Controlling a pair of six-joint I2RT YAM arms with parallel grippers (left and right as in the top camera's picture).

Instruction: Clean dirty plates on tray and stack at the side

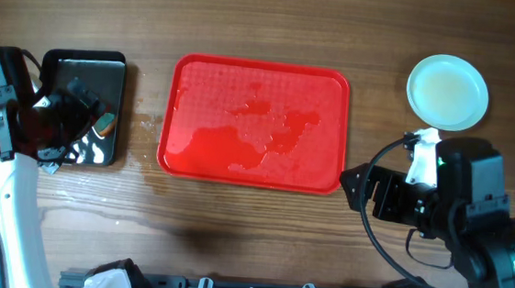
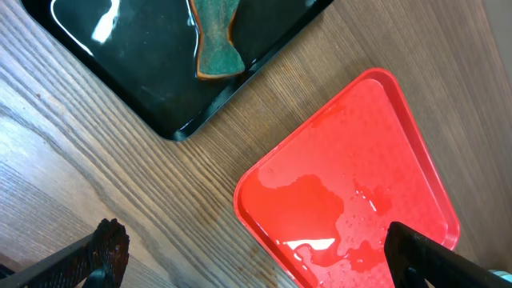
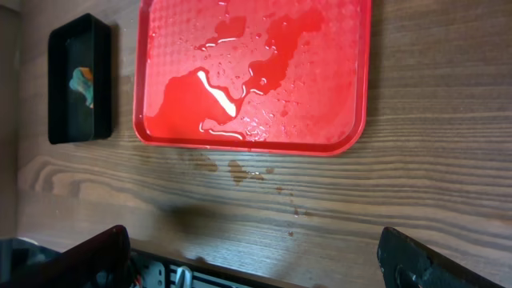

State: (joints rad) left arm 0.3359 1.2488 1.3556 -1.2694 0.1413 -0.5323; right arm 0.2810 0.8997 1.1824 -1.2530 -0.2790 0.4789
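The red tray (image 1: 262, 64) lies mid-table with nothing on it but wet patches; it also shows in the left wrist view (image 2: 376, 144) and the right wrist view (image 3: 320, 96). A pale round plate (image 1: 448, 90) sits on the table at the far right, off the tray; from above I cannot tell whether others lie under it. My left gripper (image 1: 85, 112) is open and empty over the black tray, its fingers wide apart (image 2: 256, 248). My right gripper (image 1: 357, 184) is open and empty, right of the red tray, over bare wood (image 3: 252, 248).
A glossy black tray (image 1: 85, 57) stands at the far left and holds a green-and-orange sponge (image 2: 216, 40); tray (image 3: 64, 80) and sponge (image 3: 84, 84) show in the right wrist view too. Small brown wet spots (image 3: 240, 170) mark the wood in front of the red tray.
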